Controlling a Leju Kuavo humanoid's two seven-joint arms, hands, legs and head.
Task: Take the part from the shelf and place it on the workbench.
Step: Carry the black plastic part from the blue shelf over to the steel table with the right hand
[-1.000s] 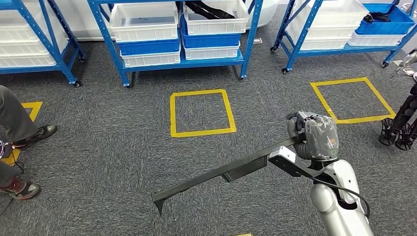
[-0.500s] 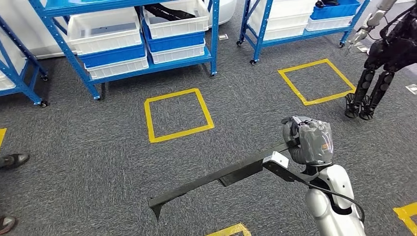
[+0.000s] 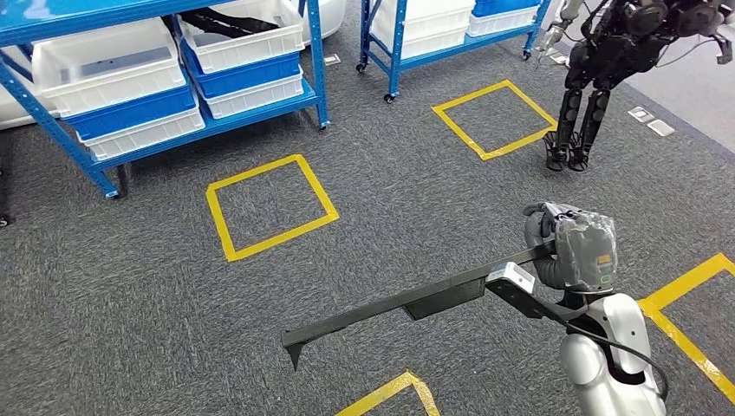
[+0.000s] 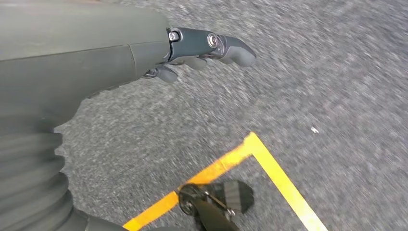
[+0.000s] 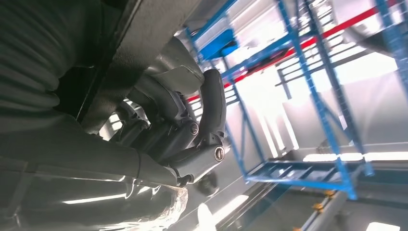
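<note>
The robot's right hand point(image 3: 579, 247) grips one end of a long black part point(image 3: 407, 303), fingers wrapped around it, carrying it in the air above the grey carpet point(image 3: 156, 303). Over the last second the whole head view has swung: the blue shelves point(image 3: 173, 78) with their white and blue bins have slid toward the upper left corner, and a second, dark robot point(image 3: 607, 61) has come fully into sight at the upper right. That reads as the carrier turning away from the shelves, not as anything moving on the floor; the part keeps the same place against the hand. Judged from this, pick-up is done and the walk to the workbench is under way, with no workbench yet in sight.

The part's long axis runs slantwise across the robot's front, its held end at the right hand and its free, hooked tip pointing down and toward the robot's left, near a yellow floor marking point(image 3: 390, 394).

The left hand point(image 4: 192, 45) hangs over the carpet, fingers loosely apart, holding nothing.
</note>
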